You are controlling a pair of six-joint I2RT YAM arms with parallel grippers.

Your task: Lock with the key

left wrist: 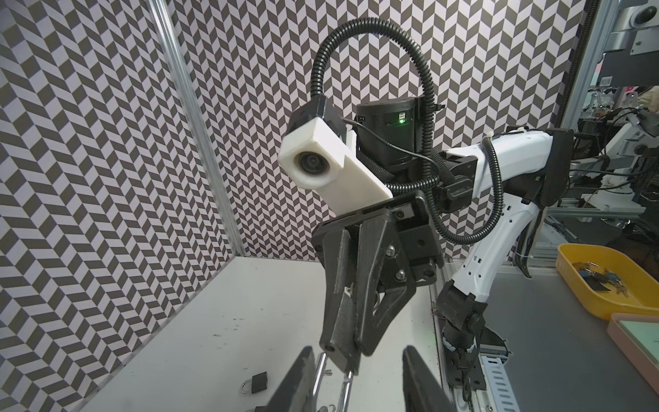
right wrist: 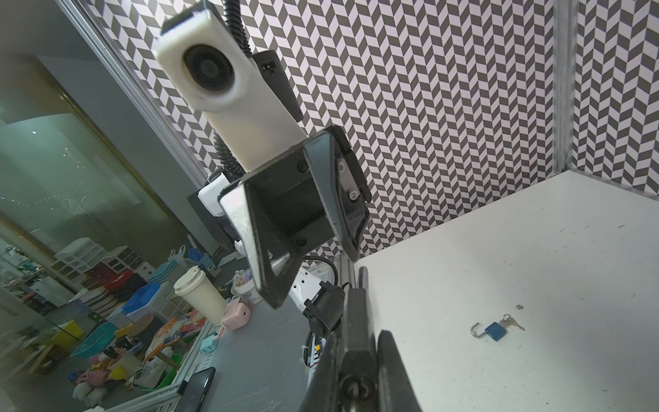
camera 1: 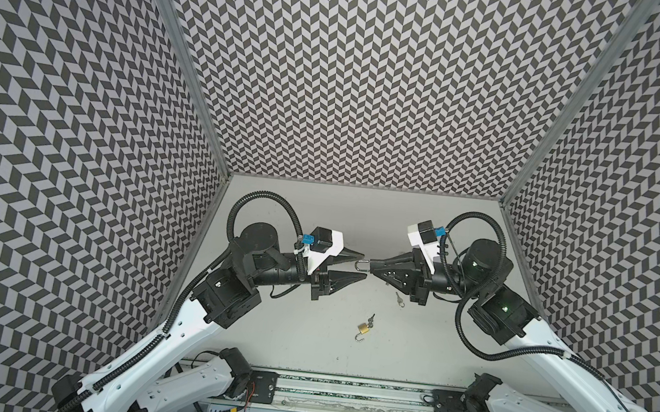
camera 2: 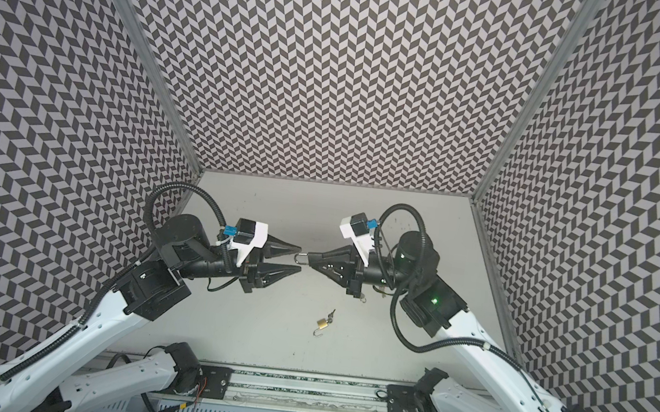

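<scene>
The right hand (camera 1: 372,268) is clamped on a black padlock (right wrist: 356,360), and its fingers cover most of the body. In both top views only the silver shackle (camera 1: 360,265) pokes out past the tips. The right wrist view shows the body end-on, its round keyhole face toward the camera and partly cut off by the frame edge. Whether the shackle is pushed home cannot be told.

The left hand (camera 1: 364,266) meets it tip to tip with jaws parted, one on each side of the shackle. The left wrist view shows two bare steel legs between the dark, rough-surfaced fingers (left wrist: 296,381), with the bend out of frame. Contact cannot be made out. Both hands are matte black plastic wedges tapering to points.

Just beside the right hand, toward the robot's base, a small silvery key (camera 1: 398,299) lies on the pale, scuffed desk (camera 1: 306,338); it is too small for detail. Farther that way, a second padlock (camera 1: 364,327) lies flat with its hooked shackle swung open and a few keys (camera 1: 370,318) at its body. It reads brass from above and blue from the right wrist.
</scene>
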